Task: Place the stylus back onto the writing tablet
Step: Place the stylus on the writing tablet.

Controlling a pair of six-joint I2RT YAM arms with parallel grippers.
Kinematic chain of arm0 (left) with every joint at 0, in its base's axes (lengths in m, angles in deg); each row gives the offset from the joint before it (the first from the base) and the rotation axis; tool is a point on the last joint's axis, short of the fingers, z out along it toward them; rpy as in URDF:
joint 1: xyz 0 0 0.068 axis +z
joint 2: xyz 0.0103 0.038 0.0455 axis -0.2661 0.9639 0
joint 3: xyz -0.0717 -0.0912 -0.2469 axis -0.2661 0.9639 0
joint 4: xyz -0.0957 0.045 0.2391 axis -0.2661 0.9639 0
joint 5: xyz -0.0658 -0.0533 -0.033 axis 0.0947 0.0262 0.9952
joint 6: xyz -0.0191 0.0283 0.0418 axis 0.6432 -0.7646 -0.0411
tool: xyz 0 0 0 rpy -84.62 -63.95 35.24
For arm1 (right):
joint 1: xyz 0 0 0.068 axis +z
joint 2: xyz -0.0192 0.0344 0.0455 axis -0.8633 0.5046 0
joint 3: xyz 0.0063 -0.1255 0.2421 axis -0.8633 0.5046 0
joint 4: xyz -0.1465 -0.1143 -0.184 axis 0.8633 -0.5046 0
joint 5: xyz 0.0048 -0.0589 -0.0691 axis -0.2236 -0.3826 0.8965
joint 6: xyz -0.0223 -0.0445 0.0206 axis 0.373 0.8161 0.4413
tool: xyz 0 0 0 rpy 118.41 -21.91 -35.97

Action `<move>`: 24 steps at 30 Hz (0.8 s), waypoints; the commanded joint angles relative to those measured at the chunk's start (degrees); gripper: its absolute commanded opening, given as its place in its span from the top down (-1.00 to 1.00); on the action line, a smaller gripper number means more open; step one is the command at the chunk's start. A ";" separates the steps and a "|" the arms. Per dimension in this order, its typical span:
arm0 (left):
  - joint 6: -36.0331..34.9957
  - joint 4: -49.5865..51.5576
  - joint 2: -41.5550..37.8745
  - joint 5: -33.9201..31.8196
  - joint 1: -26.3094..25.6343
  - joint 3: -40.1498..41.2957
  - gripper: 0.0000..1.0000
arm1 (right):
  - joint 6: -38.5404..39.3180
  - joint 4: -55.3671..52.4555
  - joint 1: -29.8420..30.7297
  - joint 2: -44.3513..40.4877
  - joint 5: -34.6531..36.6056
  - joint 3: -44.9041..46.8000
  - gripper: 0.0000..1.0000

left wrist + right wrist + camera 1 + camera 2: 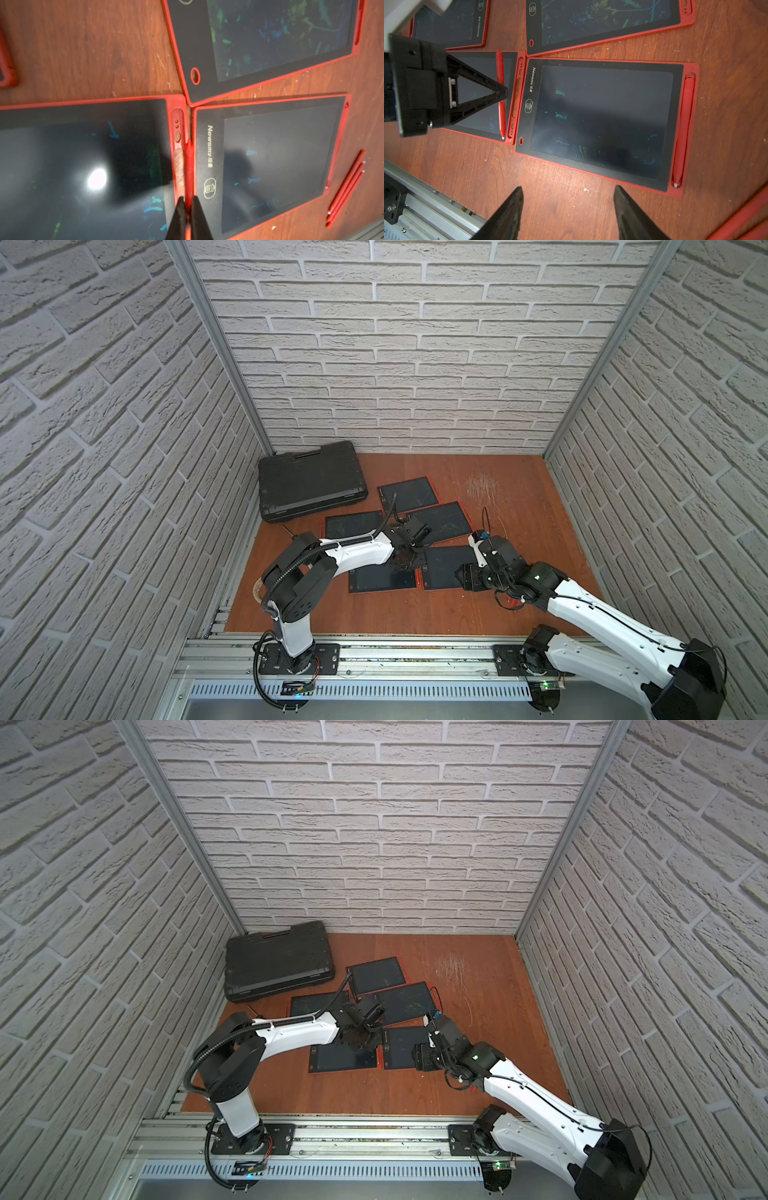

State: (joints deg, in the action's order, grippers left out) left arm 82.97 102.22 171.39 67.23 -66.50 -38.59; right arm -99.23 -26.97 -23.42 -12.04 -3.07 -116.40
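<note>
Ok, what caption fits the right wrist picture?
Black left gripper pinches a slim red plastic stylus over a red-framed black writing tablet.

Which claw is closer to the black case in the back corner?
Left. The left claw, shut on a red stylus, hangs over the tablets in front of the black case. The open right claw is farther right and nearer the front.
</note>
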 commanded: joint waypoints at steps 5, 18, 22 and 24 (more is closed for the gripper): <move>-0.80 -0.30 0.65 0.47 0.62 0.29 0.79 | -0.81 2.45 0.41 -0.07 0.00 1.43 -0.36; -0.85 -0.13 1.00 0.61 0.73 -0.01 0.74 | -0.46 2.10 0.40 -0.21 0.13 1.59 -0.36; -0.85 -0.13 1.03 0.66 0.78 -0.14 0.78 | -0.33 1.93 0.45 -0.17 0.18 1.38 -0.36; -0.93 -0.09 0.90 0.68 0.72 -0.21 0.79 | -0.20 1.91 0.42 -0.07 0.20 1.31 -0.36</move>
State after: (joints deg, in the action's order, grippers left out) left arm 82.43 102.11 171.92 67.69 -66.11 -38.61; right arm -99.23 -26.40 -23.42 -11.78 -3.22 -115.70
